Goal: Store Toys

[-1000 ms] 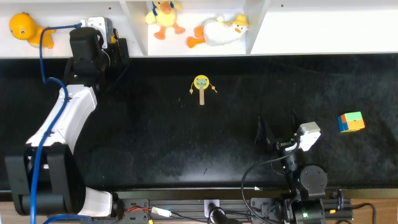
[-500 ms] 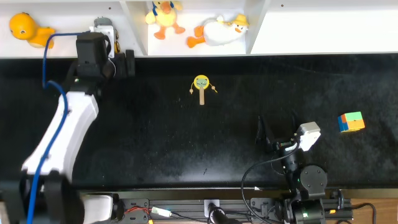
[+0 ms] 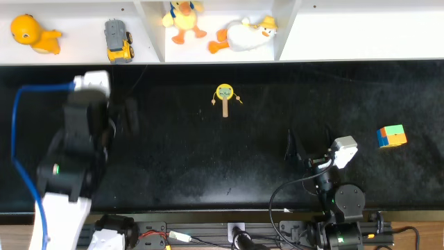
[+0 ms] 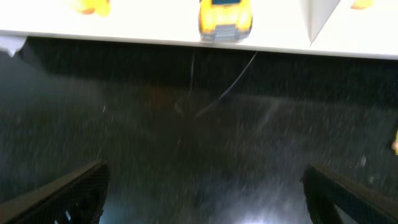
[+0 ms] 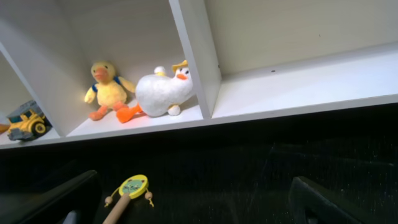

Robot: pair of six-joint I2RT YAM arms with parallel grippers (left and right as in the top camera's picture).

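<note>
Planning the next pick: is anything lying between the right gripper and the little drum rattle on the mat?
Nothing visible does. Bare black mat is all that lies between the right gripper and the drum rattle. The colored cube sits on the gripper's other side, out of that path.

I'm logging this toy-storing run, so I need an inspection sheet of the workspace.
Surface: black table.
Job's things: toy truck and orange duck in the shelf's left compartment; yellow duck and white goose in the middle one; rattle and colour cube on the table.
Clutter: nothing seen.
Claws: left claw and right claw open, holding nothing, above the table.
Cables: blue cable on the left arm.
Surroundings: white shelf along the table's far edge.
</note>
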